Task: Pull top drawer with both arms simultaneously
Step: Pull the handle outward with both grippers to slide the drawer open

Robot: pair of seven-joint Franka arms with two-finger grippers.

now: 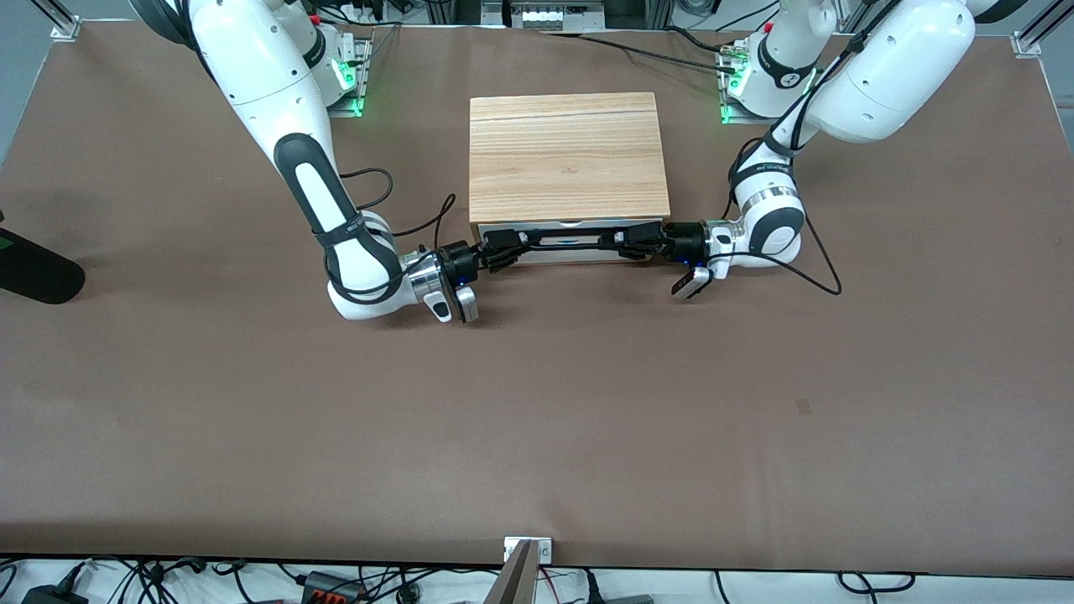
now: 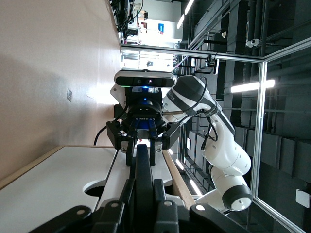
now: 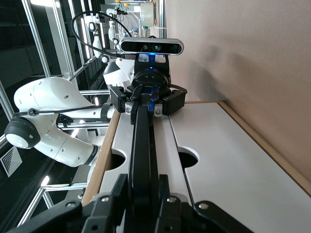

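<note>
The top drawer's white front (image 1: 579, 252) faces the front camera under the light-wood cabinet top (image 1: 569, 155). Its long black bar handle (image 1: 570, 240) runs across the front. My left gripper (image 1: 628, 241) is shut on the handle at the left arm's end. My right gripper (image 1: 512, 242) is closing on it at the right arm's end. In the left wrist view my left gripper (image 2: 144, 196) clamps the bar (image 2: 142, 160) beside the drawer front (image 2: 119, 167). In the right wrist view my right gripper (image 3: 143, 196) is closing around the bar (image 3: 142, 141). The drawer is still shut in the casing.
A lower white drawer front (image 3: 228, 165) with its own half-round notch (image 3: 187, 158) lies under the top one. A black object (image 1: 33, 268) sits at the right arm's end of the table. Cables (image 1: 805, 268) trail from both wrists. Brown tabletop (image 1: 537, 419) lies in front of the drawer.
</note>
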